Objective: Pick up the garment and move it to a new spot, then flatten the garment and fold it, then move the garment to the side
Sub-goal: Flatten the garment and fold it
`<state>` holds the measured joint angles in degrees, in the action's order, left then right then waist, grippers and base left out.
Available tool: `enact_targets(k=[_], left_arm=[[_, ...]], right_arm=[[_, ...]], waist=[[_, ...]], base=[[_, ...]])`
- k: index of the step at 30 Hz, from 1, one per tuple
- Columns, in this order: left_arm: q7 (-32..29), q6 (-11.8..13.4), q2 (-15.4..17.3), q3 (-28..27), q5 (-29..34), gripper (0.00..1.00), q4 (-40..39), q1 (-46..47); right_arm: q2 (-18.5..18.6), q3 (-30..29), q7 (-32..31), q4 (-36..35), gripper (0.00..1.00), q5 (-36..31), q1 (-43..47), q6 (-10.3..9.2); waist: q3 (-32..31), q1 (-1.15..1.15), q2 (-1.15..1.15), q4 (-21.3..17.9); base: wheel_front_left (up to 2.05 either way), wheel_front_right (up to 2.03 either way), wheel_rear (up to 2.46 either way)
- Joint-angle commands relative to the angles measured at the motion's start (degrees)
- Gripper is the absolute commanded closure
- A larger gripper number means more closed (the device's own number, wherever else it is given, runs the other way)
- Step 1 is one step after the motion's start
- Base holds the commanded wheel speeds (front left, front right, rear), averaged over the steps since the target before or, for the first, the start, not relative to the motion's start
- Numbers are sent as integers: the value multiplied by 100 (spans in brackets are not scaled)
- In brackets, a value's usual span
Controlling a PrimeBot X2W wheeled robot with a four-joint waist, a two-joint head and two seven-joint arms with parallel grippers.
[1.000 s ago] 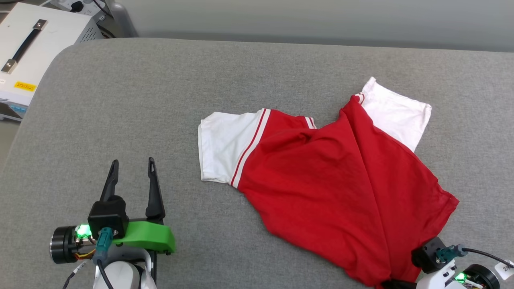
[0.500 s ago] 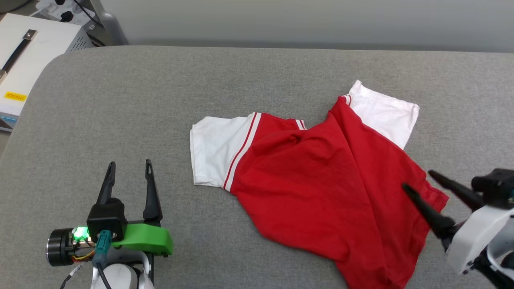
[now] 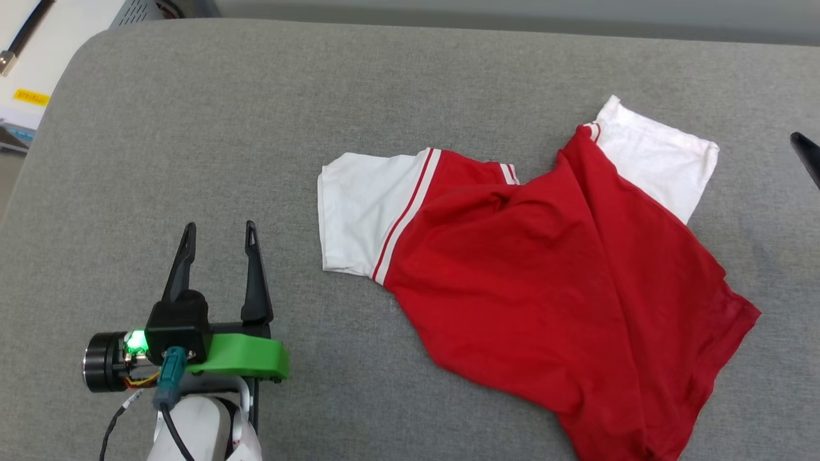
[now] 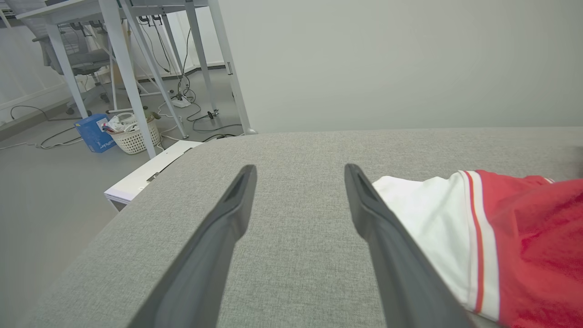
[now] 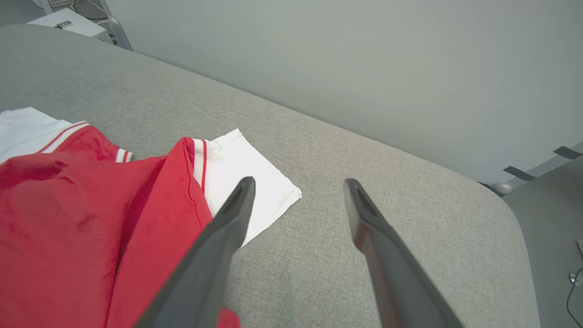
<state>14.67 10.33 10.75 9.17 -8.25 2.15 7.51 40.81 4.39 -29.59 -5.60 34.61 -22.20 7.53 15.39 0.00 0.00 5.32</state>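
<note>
The grey padded surface [image 3: 192,128] rounds off at its far-left corner. Its left half and far strip are bare, leaving open room there. The garment [image 3: 544,288] lies rumpled right of centre. Its red body is folded over itself, one white sleeve lies flat toward the left, and the other pokes out at the far right. Its near hem is cut off by the head view's bottom edge. The left gripper [image 3: 219,225] hovers near-left with its jaws spread and empty, close to the flat sleeve. The right gripper [image 5: 299,180] hangs beside the far sleeve, jaws spread over bare cloth. A white equipment case [image 3: 32,57] stands off the far-left corner, partly cropped.
</note>
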Motion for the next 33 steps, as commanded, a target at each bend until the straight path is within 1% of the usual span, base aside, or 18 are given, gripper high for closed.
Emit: enact_targets(k=[1, 4, 6, 8, 12, 14, 19, 23, 28, 29, 30, 31, 33], left_arm=[[33, -29, -48, -5, 75, 0, -48, 157], [33, -66, -102, -11, 106, 0, -102, 283], [33, -95, -143, -14, 125, 0, -137, 375], [33, -125, -187, -18, 146, 0, -161, 473], [33, -194, -285, -12, 188, 0, -201, 670], [33, -225, -334, -13, 205, 0, -220, 761], [33, -292, -442, -51, 223, 0, -201, 942], [33, -346, -504, -98, 244, 0, -141, 1009], [33, -412, -541, -196, 285, 0, -54, 1040], [33, -424, -539, -220, 295, 0, -38, 1039], [33, -436, -531, -254, 308, 0, -16, 1038], [33, -453, -519, -283, 325, 0, 9, 1038], [33, -490, -486, -328, 353, 0, 67, 1036]], right_arm=[[90, 110, -344, 164, 0, 163, -238, -4], [205, 349, -1262, 566, 0, 443, -780, -4], [237, 502, -1746, 796, 0, 487, -1146, -4], [227, 652, -2147, 1045, 0, 485, -1484, -4], [99, 768, -2671, 1615, 0, 326, -2083, -4], [35, 820, -2813, 1863, 0, 193, -2317, -4], [-213, 839, -2788, 2419, 0, -61, -2635, -4], [-238, 1165, -2819, 2703, 0, -149, -2434, -4], [-221, 1333, -2691, 2937, 0, 8, -2138, -4], [-215, 1354, -2635, 2932, 43, 48, -2118, -4], [-208, 1361, -2477, 2898, 95, 78, -2121, -4], [-196, 1365, -2288, 2871, 100, 93, -2134, -4], [-179, 1352, -1898, 2812, 100, 137, -2161, -4]], waist=[[311, 0, 0, 210], [552, 0, 0, 303], [712, 0, 0, 361], [855, 0, 0, 418], [1129, 0, 0, 547], [1262, 0, 0, 607], [1531, 0, 0, 721], [1634, 0, 0, 752], [1614, 0, 0, 712], [1593, 0, 0, 692], [1556, 0, 0, 656], [1504, 0, 0, 618], [1379, 0, 0, 544]], base=[[0, 0, 0], [0, 0, 0], [0, 0, 0], [0, 0, 0], [0, 0, 0], [0, 0, 0], [0, 0, 0], [0, 0, 0], [0, 0, 0], [0, 0, 0], [0, 0, 0], [0, 0, 0], [0, 0, 0]])
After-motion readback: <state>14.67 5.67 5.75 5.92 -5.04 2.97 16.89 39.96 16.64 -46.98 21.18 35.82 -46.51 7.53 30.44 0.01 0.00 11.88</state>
